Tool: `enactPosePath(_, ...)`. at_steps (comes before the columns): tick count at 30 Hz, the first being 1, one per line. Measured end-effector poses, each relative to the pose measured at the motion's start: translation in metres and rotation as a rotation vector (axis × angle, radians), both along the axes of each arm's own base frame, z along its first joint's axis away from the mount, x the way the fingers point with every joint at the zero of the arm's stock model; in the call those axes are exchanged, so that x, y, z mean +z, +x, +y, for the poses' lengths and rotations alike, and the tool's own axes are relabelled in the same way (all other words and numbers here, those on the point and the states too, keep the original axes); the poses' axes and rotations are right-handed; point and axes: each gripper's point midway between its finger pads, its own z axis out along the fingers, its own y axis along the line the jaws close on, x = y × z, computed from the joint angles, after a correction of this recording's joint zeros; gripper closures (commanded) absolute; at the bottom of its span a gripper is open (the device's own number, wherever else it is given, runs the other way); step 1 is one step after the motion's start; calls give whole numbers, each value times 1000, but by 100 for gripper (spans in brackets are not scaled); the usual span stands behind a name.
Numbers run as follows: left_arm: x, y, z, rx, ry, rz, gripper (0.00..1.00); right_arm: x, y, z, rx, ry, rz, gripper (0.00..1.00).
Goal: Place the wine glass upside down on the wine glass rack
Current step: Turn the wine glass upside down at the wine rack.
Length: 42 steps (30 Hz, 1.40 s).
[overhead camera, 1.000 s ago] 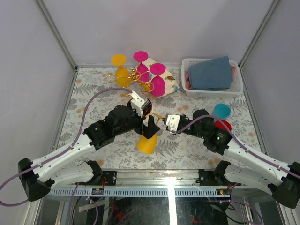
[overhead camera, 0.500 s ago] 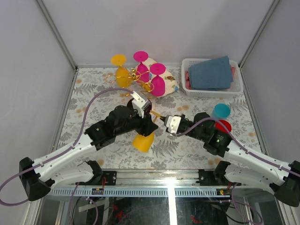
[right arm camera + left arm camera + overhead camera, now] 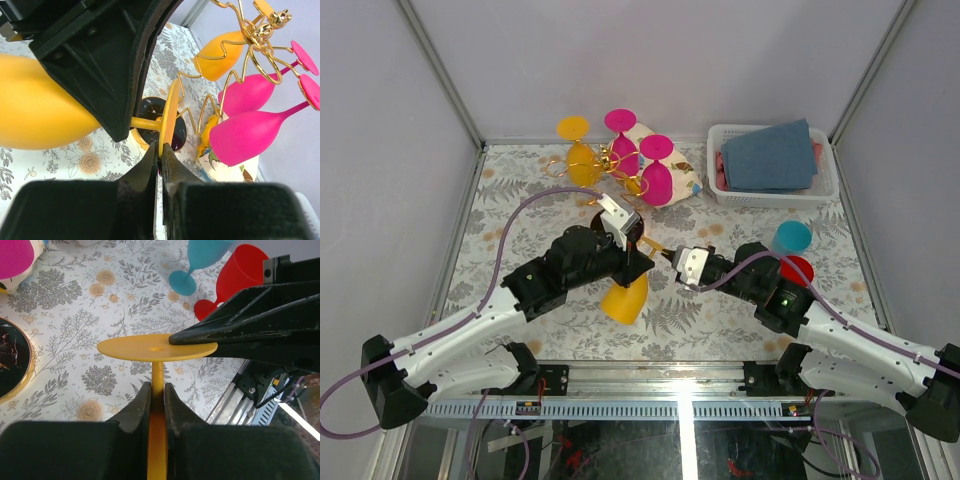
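Yellow wine glass (image 3: 625, 298): it is hanging tilted between the two arms in the middle of the table, with its bowl pointing toward the near edge and its flat foot toward the back. I cannot tell whether the bowl is touching the floral tablecloth (image 3: 520, 200).

Left gripper (image 3: 640, 264): it is squeezing the glass's stem, with one finger pressing on each side just under the foot.

Right gripper (image 3: 670, 257): it is pinching the rim of the foot edge-on, with its jaws drawn right together on the thin disc.

Wine glass rack (image 3: 610, 160): the gold wire tree is standing toward the back of the table, close behind the held glass.

Black base (image 3: 10, 360): the rack's round, gold-rimmed base is lying just behind the left gripper.

Already hanging: one yellow glass (image 3: 582, 165) and two magenta glasses (image 3: 657, 180) are dangling bowl-down from the curled arms.

Loose glasses: a teal glass (image 3: 792, 237) and a red glass (image 3: 798, 268) are sitting beside the right arm.

White basket (image 3: 720, 140): it is sitting in the far right corner, holding a folded blue cloth (image 3: 770, 155).
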Motion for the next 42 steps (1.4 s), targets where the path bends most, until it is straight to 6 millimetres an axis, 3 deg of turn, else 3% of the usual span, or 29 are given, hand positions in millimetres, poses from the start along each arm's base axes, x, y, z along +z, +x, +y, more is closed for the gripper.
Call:
enactPosePath(8,4,0,2,12,-23,-14,100,1,-1,1,2,12,8,94)
enactPosePath(23,8,6,11,62,-21,-50,100,7,-1,4,-1,53,19,63)
enactPosePath(30,2,6,12,55,-3,-60,100,8,-3,3,6,60,22,39)
enactPosePath(42,5,9,17,56,-10,-84,100,19,-16,-4,42,93,-2,33)
